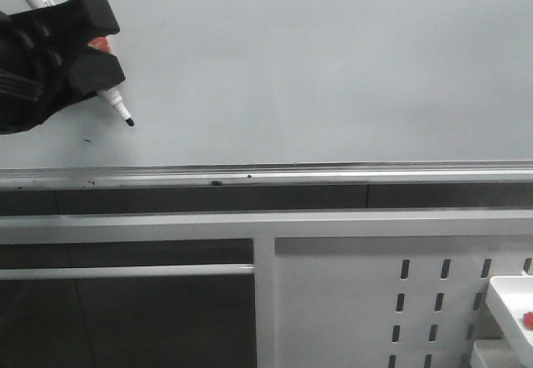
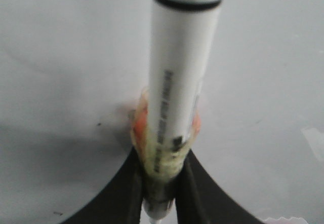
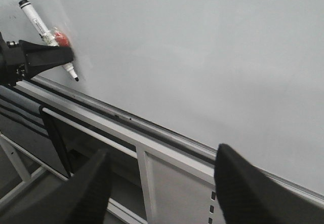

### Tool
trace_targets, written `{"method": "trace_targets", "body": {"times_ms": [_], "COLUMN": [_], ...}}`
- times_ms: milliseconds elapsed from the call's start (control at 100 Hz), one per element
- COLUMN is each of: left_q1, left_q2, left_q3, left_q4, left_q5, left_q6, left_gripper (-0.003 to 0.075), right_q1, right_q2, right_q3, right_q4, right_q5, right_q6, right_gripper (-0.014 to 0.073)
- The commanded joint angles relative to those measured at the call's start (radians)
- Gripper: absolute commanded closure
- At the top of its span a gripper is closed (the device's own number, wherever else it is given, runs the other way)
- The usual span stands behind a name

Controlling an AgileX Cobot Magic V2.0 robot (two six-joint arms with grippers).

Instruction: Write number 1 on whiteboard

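Note:
The whiteboard [image 1: 333, 60] fills the upper part of the front view, with its silver rail [image 1: 333, 174] along the lower edge. At its left side my left gripper [image 1: 107, 46] is shut on a white marker [image 1: 114, 103] with orange padding round the barrel. The marker's black tip points down and right, close to the board; I cannot tell if it touches. The left wrist view shows the marker [image 2: 182, 72] clamped between the black fingers [image 2: 129, 193]. The number 1 is out of view; only tiny dark specks show. My right gripper [image 3: 163, 153] hangs open, holding nothing, in front of the frame below the rail.
Below the rail run white frame bars [image 1: 125, 272] and a white perforated panel [image 1: 400, 301]. A white tray [image 1: 510, 305] with a small red thing [image 1: 527, 318] in it sits at the lower right corner.

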Motion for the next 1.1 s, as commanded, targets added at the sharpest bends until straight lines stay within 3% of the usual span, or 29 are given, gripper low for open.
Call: {"method": "trace_targets", "body": {"times_ms": [0, 170, 310, 510, 680, 870, 1090], "left_q1": [0.002, 0.000, -0.027, -0.103, -0.209, -0.310, -0.369], "left_q2": [-0.021, -0.032, -0.103, -0.241, -0.310, -0.348, -0.395], "left_q3": [-0.024, -0.024, -0.024, -0.123, -0.265, -0.340, -0.340], "left_q4": [0.051, 0.310, 0.566, 0.786, 1.012, 1.141, 1.172], "left_q5": [-0.121, -0.079, 0.059, 0.540, 0.895, 1.107, 1.164], "left_q6": [-0.005, -0.005, -0.005, -0.001, -0.001, 0.000, 0.007], "left_gripper": [0.0740, 0.0740, 0.0740, 0.0740, 0.0740, 0.0740, 0.0740], "right_q1": [0.000, 0.000, 0.013, 0.116, 0.220, 0.302, 0.334], "right_q2": [0.017, 0.017, 0.017, 0.103, 0.341, 0.548, 0.624], "right_q3": [-0.035, -0.035, -0.037, -0.123, -0.268, -0.420, -0.476], "right_q4": [-0.009, -0.009, 0.003, 0.189, 0.198, 0.187, 0.187], "right_q5": [-0.072, -0.025, 0.069, 0.160, 0.192, 0.099, -0.032], "right_q6": [-0.013, -0.013, -0.017, -0.258, -0.365, -0.374, -0.374], "right_gripper": [0.0194, 0.0194, 0.0194, 0.0194, 0.0194, 0.0194, 0.0194]}}
